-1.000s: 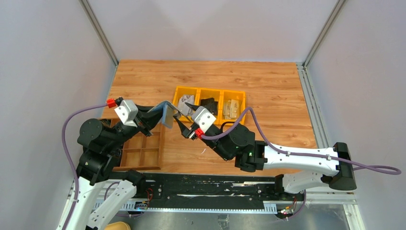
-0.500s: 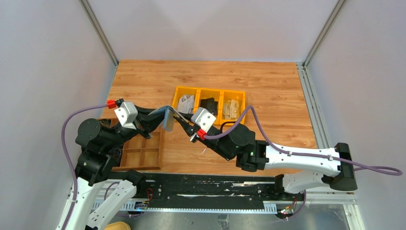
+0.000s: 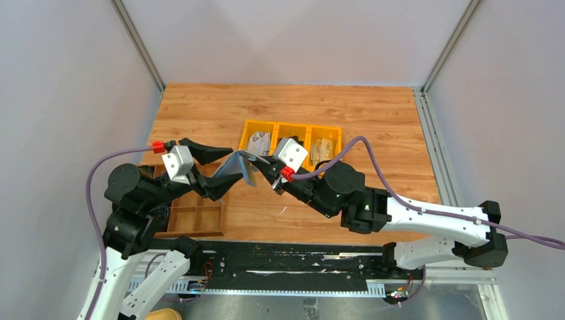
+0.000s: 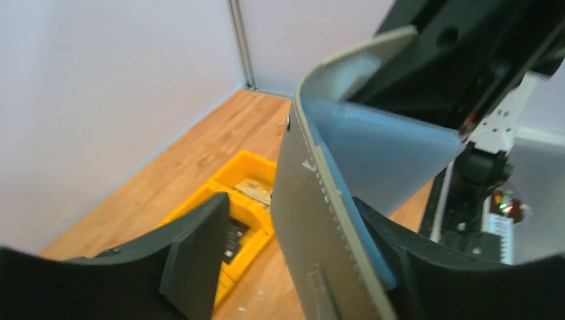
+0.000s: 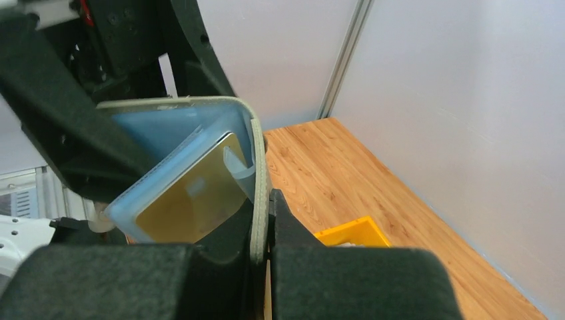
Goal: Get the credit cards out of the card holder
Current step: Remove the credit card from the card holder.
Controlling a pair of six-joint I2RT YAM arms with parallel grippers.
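The grey-blue card holder (image 3: 240,167) hangs above the table between the two arms, folded open in a V. My right gripper (image 3: 266,170) is shut on its grey outer flap (image 5: 260,180), pinching it at the edge between both fingers. A gold-faced credit card (image 5: 190,197) sits in the blue inner pocket. My left gripper (image 3: 218,171) stands open around the holder's other half. In the left wrist view the grey flap (image 4: 313,220) lies between the spread fingers (image 4: 193,253), close against the right one.
A row of yellow bins (image 3: 291,125) stands behind the holder, with grey cards (image 3: 258,142), a black item (image 3: 288,144) and tan cards (image 3: 324,150) inside. A brown wooden compartment tray (image 3: 200,215) lies under the left arm. Bare wood lies further back.
The left gripper has opened and let go of the card holder. The right gripper has closed on the holder's flap, and the holder has spread into a wider V.
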